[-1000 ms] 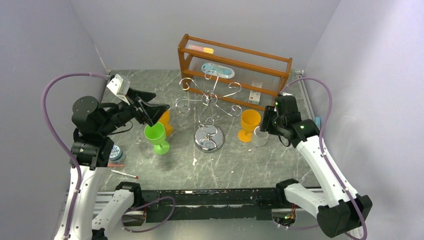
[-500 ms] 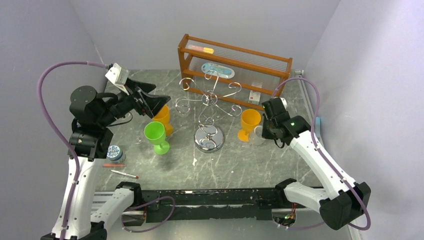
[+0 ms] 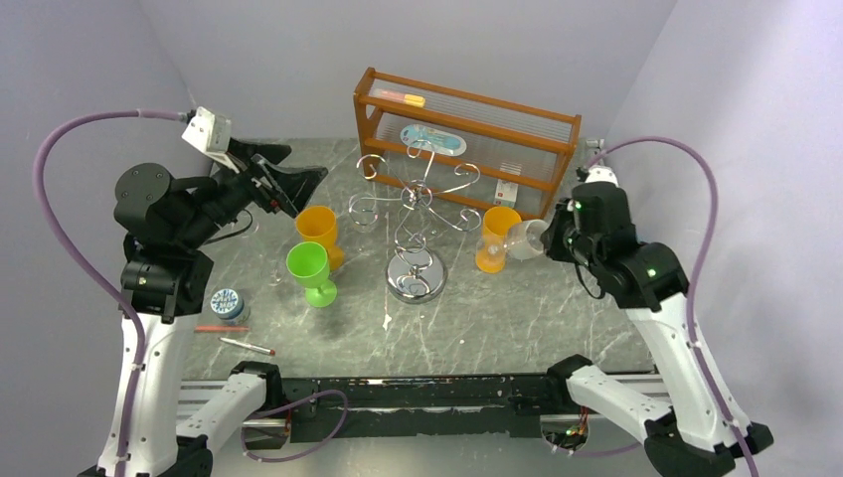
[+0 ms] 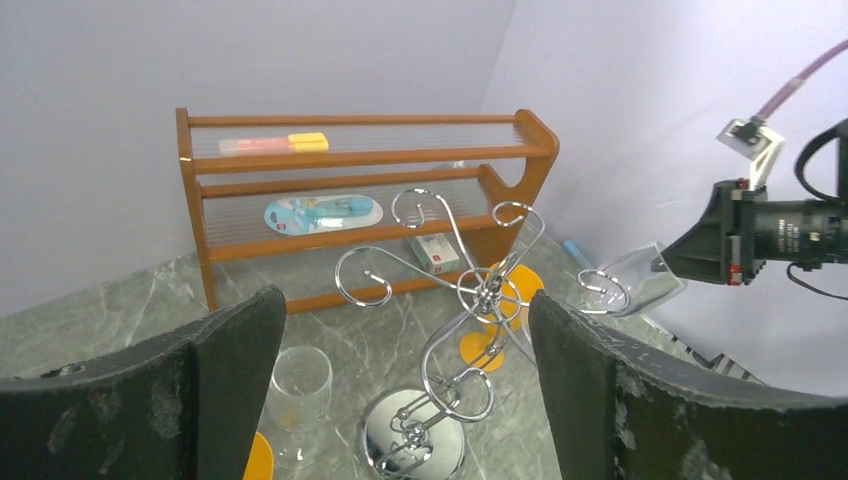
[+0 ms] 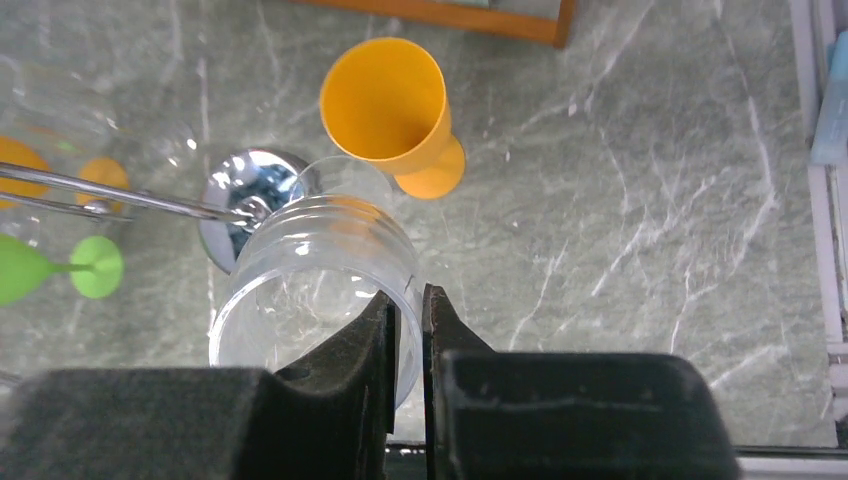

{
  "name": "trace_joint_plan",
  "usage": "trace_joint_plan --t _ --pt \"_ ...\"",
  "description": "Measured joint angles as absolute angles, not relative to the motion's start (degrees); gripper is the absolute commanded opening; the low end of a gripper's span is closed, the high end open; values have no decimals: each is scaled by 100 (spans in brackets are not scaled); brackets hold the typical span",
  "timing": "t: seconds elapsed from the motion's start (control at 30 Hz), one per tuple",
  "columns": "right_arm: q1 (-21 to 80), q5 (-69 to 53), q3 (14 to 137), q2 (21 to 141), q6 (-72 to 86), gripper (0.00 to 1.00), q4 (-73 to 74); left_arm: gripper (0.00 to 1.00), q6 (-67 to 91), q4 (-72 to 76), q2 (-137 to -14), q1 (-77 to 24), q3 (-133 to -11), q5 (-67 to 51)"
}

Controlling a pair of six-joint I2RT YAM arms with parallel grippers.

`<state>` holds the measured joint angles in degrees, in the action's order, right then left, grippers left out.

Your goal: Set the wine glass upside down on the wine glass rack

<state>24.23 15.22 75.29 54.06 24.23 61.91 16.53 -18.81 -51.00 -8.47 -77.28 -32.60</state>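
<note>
Grey-green marble table [image 3: 517, 328], checked L to R.

L arm: shoulder high at far L, forearm reaching fwd and inward, wrist approx level. Blue-topped round item [image 3: 227, 303] and red pen [image 3: 249, 346] lie on the table below it. Left gripper [image 3: 308, 161] is in the air, up and behind the orange goblet [image 3: 318, 229]. Jaws are spread wide and grip nothing. Its wrist cam looks between the fingers toward the rack. Green goblet [image 3: 310, 270] stands upright just in front of the orange one; contact between them can't be told. Small clear glass [image 4: 300, 385] stands upright on the table, L of the rack base.

Ctr: wine glass rack [image 3: 416, 214], chrome wire, upright on its round base. Wooden shelf [image 3: 467, 129] stands behind it by the back wall.

R of rack: second orange goblet [image 3: 495, 238], upright, near the base, apart from it.

R arm: base at near R, upper link rising steeply, forearm bent back toward ctr, wrist pointing L at the rack. Right gripper [image 3: 550, 238] is clamped on the rim of the wine glass [image 3: 527, 238], one finger inside the bowl and one outside per wrist cam. Glass is off the table, tipped on its side, mouth toward the gripper and other end toward the rack. It sits just R of the second orange goblet, beside a R-hand scroll arm. Contact w/ the wire can't be told. Not yet hung.
</note>
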Motion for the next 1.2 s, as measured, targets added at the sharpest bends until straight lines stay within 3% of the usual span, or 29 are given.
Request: trace_joint_plan --t 0.5,0.8,1.2 --pt "2423 2047 8232 4322 2646 0 5564 97 2475 -1570 -5151 -847 -8176 -3065" --pt "2423 1747 7203 3288 2845 0 2788 97 3607 -873 -5623 -847 -8265 -3124" --pt "2423 541 5988 4762 3686 0 -1118 92 6237 1194 -6862 -1179 -7815 -2993"
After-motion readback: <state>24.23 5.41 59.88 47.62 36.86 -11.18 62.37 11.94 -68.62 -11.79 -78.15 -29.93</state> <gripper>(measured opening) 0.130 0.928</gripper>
